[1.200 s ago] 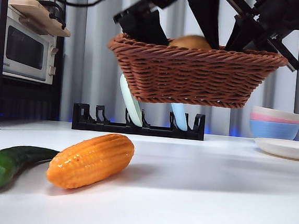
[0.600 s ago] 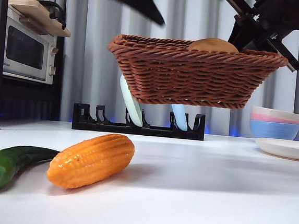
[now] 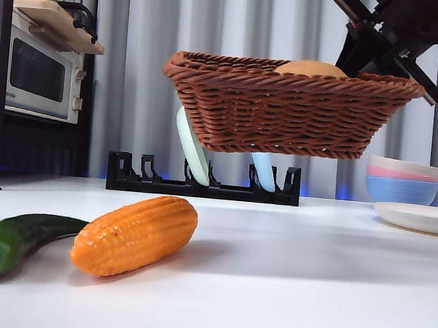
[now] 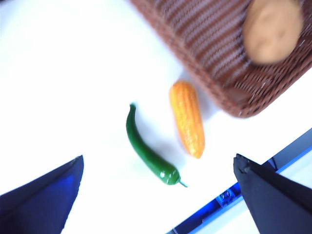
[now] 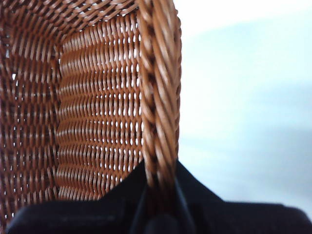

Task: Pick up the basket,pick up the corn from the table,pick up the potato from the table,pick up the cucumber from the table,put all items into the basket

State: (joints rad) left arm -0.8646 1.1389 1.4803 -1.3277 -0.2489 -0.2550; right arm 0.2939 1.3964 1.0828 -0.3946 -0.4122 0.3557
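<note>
no writing i can read. my right gripper (image 5: 158,195) is clamped on the braided rim of the woven basket (image 3: 289,109), held above the table (image 3: 286,277), smooth potato (image 4: 272,30) inside. my left gripper (image 4: 156,195) hangs spread wide, holding nothing, over the ribbed corn (image 4: 187,118) just beside the glossy cucumber (image 4: 146,148).

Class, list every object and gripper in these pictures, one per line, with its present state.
Dark brown woven wicker basket: held off the white table.
Tan egg-shaped potato: inside the basket.
Orange-yellow corn cob: lying on the table.
Dark green cucumber: lying beside the corn.
Right gripper: shut on the basket rim.
Left gripper: open, empty.
</note>
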